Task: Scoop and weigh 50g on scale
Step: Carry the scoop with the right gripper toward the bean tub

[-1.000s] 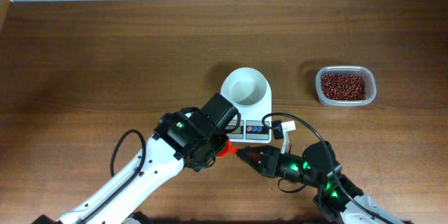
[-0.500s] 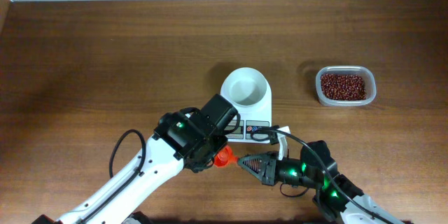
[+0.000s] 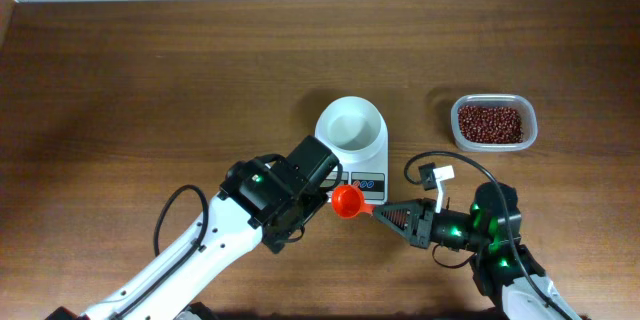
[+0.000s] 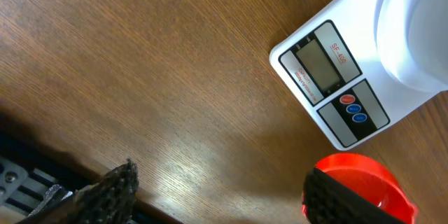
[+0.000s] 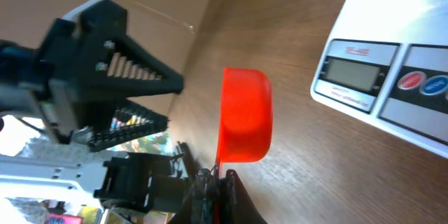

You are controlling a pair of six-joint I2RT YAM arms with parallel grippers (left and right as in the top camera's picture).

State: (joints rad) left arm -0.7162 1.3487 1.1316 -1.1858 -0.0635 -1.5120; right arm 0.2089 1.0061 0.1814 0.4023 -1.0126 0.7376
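The table (image 3: 150, 80) is of brown wood with a clear grain. Two things stand directly on it: the white scale (image 3: 370, 160) near the middle, and a clear tub (image 3: 455, 130) of red beans (image 3: 490, 123), apart from the scale.

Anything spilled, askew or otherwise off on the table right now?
Nothing stands out. The red beans all sit in the tub, with none loose on the table. The white bowl sits on the scale, empty. The red scoop looks empty and intact.
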